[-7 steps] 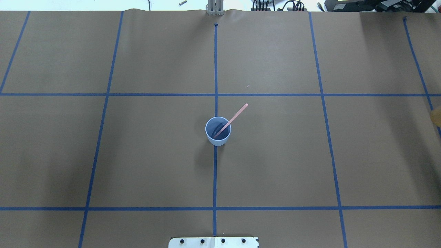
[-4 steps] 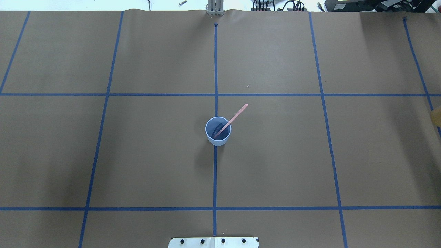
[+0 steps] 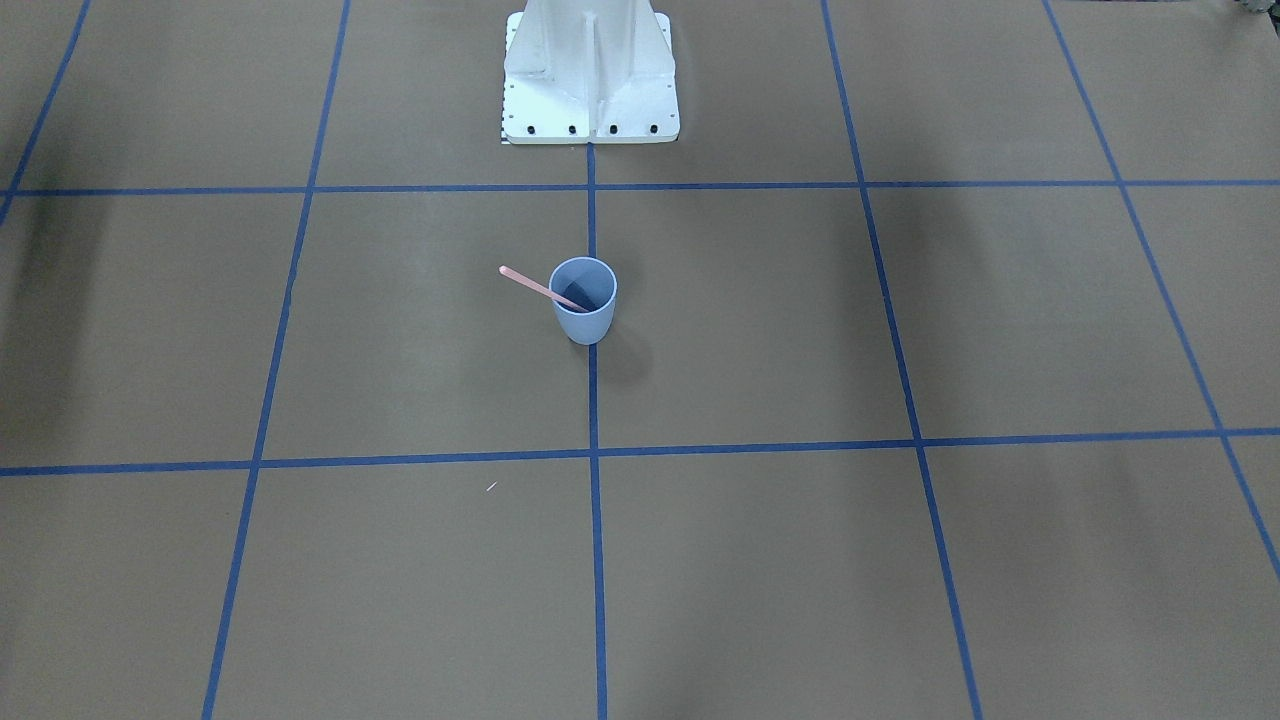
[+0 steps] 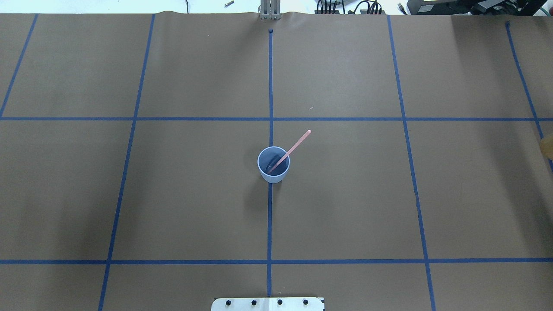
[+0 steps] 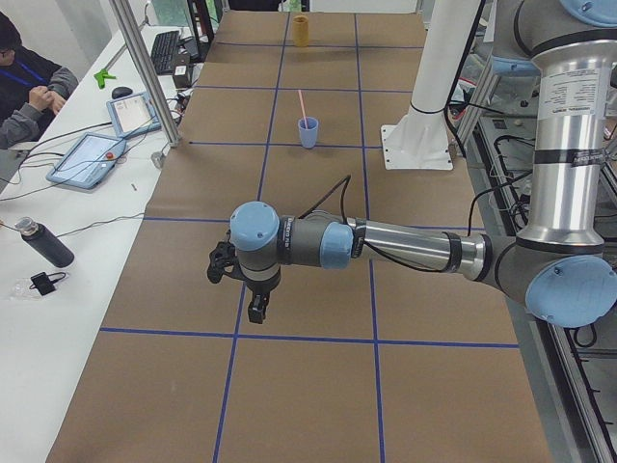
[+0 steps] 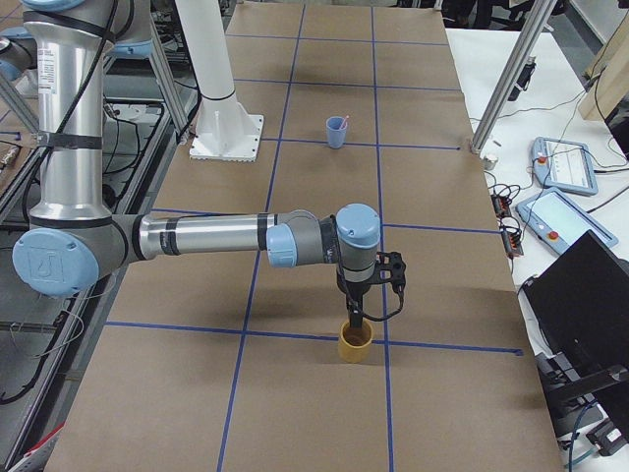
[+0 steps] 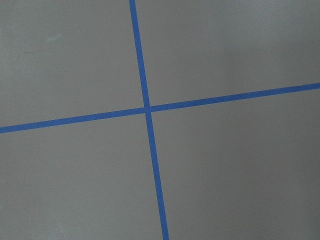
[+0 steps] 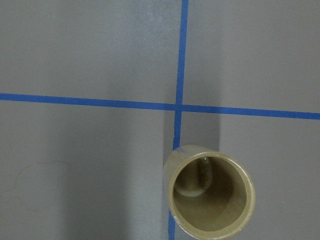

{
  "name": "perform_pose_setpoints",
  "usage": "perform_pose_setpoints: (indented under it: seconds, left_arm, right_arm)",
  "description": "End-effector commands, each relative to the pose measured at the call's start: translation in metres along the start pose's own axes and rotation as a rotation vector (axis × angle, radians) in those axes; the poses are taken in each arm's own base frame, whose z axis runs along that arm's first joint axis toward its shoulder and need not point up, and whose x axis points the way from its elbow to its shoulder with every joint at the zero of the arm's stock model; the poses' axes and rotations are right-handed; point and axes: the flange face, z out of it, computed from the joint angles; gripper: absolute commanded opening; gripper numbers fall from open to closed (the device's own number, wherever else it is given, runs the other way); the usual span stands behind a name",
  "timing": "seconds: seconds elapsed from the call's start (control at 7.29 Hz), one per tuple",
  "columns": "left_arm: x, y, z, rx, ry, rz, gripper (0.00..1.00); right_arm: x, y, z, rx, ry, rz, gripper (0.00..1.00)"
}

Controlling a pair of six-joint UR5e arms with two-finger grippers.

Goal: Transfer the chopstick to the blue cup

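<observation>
The blue cup (image 4: 273, 172) stands upright on the centre tape line of the brown table. One pale pink chopstick (image 4: 296, 144) leans in it, its lower end inside and its upper end out over the far right rim. Both also show in the front view: the cup (image 3: 583, 322) and the chopstick (image 3: 525, 281). My left gripper (image 5: 255, 309) hangs over bare table far from the cup, near the table's left end. My right gripper (image 6: 356, 317) hangs just above a tan cup (image 6: 355, 342) near the right end. I cannot tell whether either gripper is open or shut.
The tan cup (image 8: 210, 197) is upright with nothing in it, on a tape line, and shows at the overhead view's right edge (image 4: 547, 145). The robot's white base (image 3: 590, 80) stands on the near side of the blue cup. Tablets and a bottle lie on side benches.
</observation>
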Motion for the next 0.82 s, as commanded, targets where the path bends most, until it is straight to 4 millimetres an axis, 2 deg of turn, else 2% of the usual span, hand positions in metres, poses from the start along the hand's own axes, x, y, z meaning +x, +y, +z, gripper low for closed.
perform_pose_setpoints:
  seconds: [0.0, 0.69]
  left_arm:
    - [-0.0005, 0.0006, 0.0001, -0.001, -0.001, -0.004, 0.99]
    - [0.0011, 0.0004, -0.0063, 0.013, -0.003, 0.000, 0.99]
  right_arm:
    - [-0.0044, 0.0004, -0.0042, 0.008, -0.009, -0.001, 1.00]
    - [-0.0120, -0.0035, -0.0091, 0.018, -0.039, -0.015, 1.00]
